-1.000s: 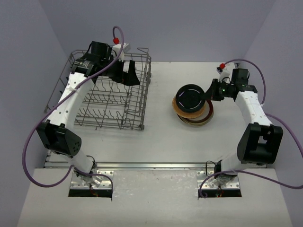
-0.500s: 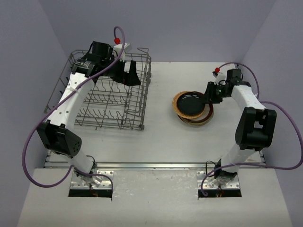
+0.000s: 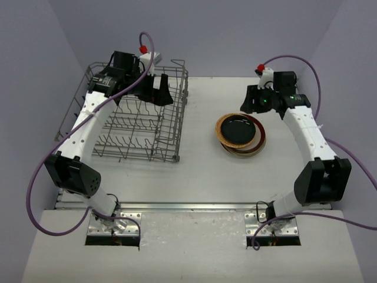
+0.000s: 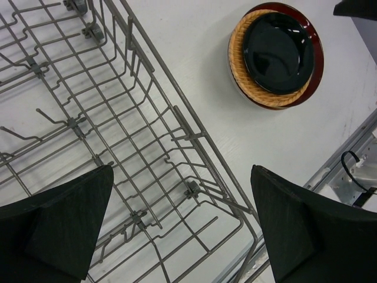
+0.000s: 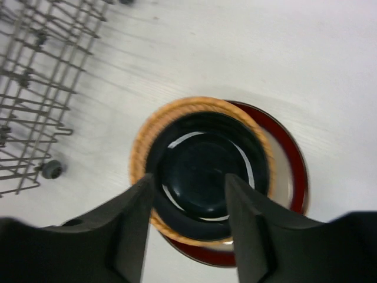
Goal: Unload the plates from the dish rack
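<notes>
The grey wire dish rack [image 3: 134, 127] stands at the left and shows no plates inside; it also shows in the left wrist view [image 4: 147, 112] and the right wrist view [image 5: 35, 71]. The plates lie stacked right of it: a black plate [image 3: 238, 125] [image 4: 277, 44] [image 5: 206, 165] on top, on a tan plate [image 3: 219, 132] [image 4: 241, 73] [image 5: 138, 153], over a red-rimmed plate [image 3: 260, 143] [image 4: 316, 53] [image 5: 296, 171]. Lower plates are partly hidden. My left gripper [image 3: 159, 93] [image 4: 181, 171] is open and empty above the rack's back right corner. My right gripper [image 3: 247, 106] [image 5: 188, 180] is open and empty above the stack's far side.
A metal rail [image 3: 188, 206] runs along the table's near edge and shows at the lower right of the left wrist view [image 4: 347, 177]. Purple walls close in the back and sides.
My right gripper set the black plate flat on the stack, let go of it and drew up and back. The left arm has hardly moved.
</notes>
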### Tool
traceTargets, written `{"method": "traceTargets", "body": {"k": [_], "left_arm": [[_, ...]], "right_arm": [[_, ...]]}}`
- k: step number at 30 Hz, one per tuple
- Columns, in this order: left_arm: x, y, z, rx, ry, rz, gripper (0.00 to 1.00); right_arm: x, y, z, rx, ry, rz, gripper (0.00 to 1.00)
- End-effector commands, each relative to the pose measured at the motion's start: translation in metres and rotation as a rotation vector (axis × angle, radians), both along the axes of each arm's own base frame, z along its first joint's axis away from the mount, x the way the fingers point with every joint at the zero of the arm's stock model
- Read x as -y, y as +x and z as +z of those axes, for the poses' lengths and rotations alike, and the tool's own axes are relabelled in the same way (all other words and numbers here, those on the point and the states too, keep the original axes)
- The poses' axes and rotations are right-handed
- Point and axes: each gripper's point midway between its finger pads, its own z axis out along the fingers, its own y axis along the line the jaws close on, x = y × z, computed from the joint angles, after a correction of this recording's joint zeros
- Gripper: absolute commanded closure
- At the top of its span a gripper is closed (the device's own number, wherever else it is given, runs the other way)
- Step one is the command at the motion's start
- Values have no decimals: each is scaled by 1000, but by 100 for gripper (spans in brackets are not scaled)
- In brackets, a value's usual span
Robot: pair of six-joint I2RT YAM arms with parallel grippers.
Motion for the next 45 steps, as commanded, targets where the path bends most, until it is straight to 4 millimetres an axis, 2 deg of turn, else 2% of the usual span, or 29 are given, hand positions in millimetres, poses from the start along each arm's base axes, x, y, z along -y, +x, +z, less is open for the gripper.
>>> {"method": "traceTargets", "body": {"k": [1, 2, 4, 7, 9, 11, 13, 19, 30, 31, 34, 42, 45], "left_arm": [[-10, 1, 30, 107, -3, 64, 0], [-11, 1, 31, 108, -2, 68, 0], [-17, 0, 34, 121, 11, 92, 0], [-23, 0, 36, 134, 23, 117, 0], [-26, 0, 34, 135, 31, 128, 0], [-27, 1, 31, 132, 34, 138, 0], [-29, 2, 30, 128, 36, 148, 0], [-36, 1, 29, 140, 58, 171, 0], [-36, -1, 18, 116, 66, 168, 0], [-37, 0, 18, 116, 67, 170, 0], [-38, -2, 17, 117, 75, 170, 0], [-38, -4, 10, 100, 77, 166, 0], [-39, -4, 11, 103, 82, 170, 0]], "right_arm": [[-74, 0, 31, 93, -32, 103, 53], [-77, 1, 28, 74, -23, 94, 56], [-97, 1, 15, 20, -31, 79, 65], [-113, 3, -7, -35, -105, 2, 78], [-135, -3, -17, -29, -155, 11, 80], [-145, 0, -25, 17, -199, -1, 80], [-159, -6, -41, 18, -240, 20, 83], [-155, 4, -84, -71, -375, -47, 100], [-142, 15, -128, -128, -482, -64, 100], [-141, 16, -129, -128, -487, -65, 97], [-138, 16, -126, -131, -479, -63, 80], [-127, 13, -119, -130, -460, -82, 72], [-129, 10, -112, -123, -439, -69, 63]]}}
